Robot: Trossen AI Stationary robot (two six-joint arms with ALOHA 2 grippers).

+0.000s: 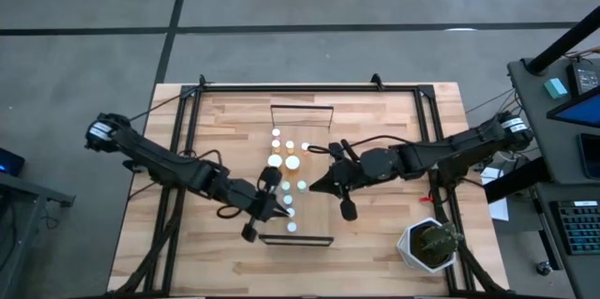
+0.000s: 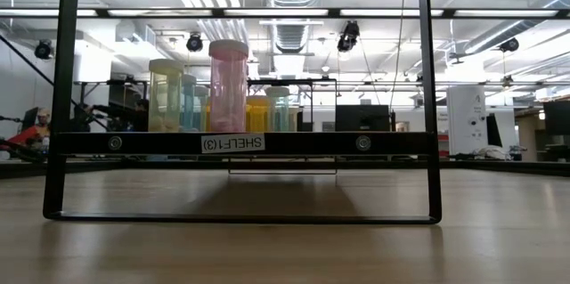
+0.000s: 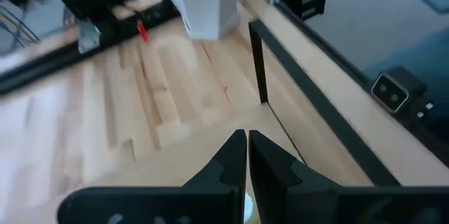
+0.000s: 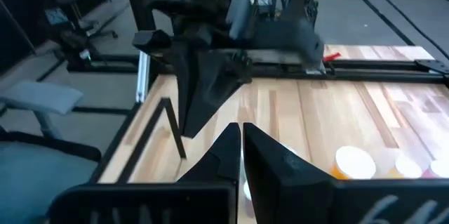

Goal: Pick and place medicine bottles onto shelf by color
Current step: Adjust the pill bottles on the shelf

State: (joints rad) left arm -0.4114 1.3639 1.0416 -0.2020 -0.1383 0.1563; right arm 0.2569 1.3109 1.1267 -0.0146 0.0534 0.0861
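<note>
Several medicine bottles with white caps [image 1: 292,162] stand upright on the shelf [image 1: 319,121], a light-wood plank with dark rails at its ends. In the low view, yellowish [image 2: 166,95], pink [image 2: 229,85], orange [image 2: 258,113] and greenish [image 2: 278,109] bottles show behind the labelled rail [image 2: 233,143]. My left gripper [image 1: 281,207] [image 3: 247,137] hovers shut over the shelf's near left part. My right gripper [image 1: 315,186] [image 4: 240,127] hovers shut over the shelf from the right, facing the left one. Neither holds anything.
A potted plant in a white pot [image 1: 429,243] [image 3: 200,3] stands at the table's near right corner. The slatted tabletop [image 1: 225,112] has bare room left and right of the shelf. Dark frame bars [image 1: 187,130] run along the table's sides.
</note>
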